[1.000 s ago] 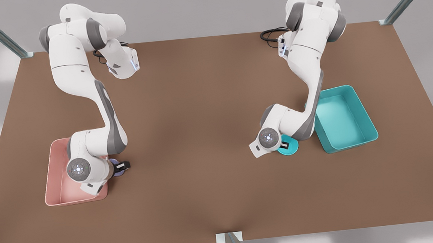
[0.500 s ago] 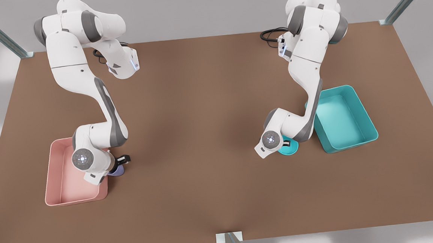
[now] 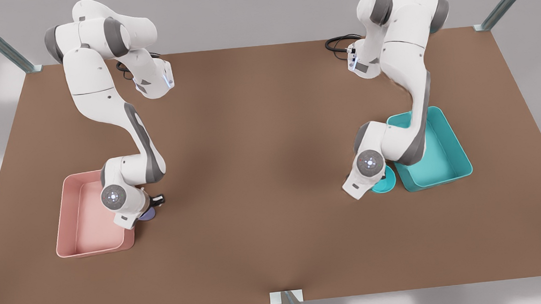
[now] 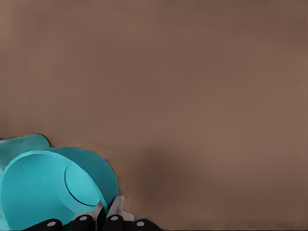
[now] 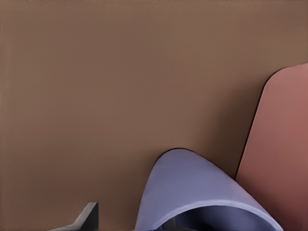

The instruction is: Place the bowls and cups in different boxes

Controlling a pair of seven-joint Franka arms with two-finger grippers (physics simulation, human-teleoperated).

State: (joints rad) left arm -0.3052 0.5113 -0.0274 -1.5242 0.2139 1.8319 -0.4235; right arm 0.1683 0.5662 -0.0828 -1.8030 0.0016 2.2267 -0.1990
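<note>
The left end effector [image 4: 107,217] is clamped on the rim of the teal bowl [image 3: 385,180], which tilts just beside the teal box [image 3: 440,160], on the front view's right. That box lies right next to the bowl, so the carry looks short. The right end effector [image 3: 154,204] is open around the purple cup's rim at the corner of the pink box [image 3: 70,216], on the front view's left of the table [image 3: 262,171]; that box is the nearer 1 for this arm.

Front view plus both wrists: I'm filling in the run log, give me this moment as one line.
left gripper: shut on teal bowl, beside teal box | right gripper: open astride lavender cup's rim, beside pink box | both boxes hold nothing
</note>
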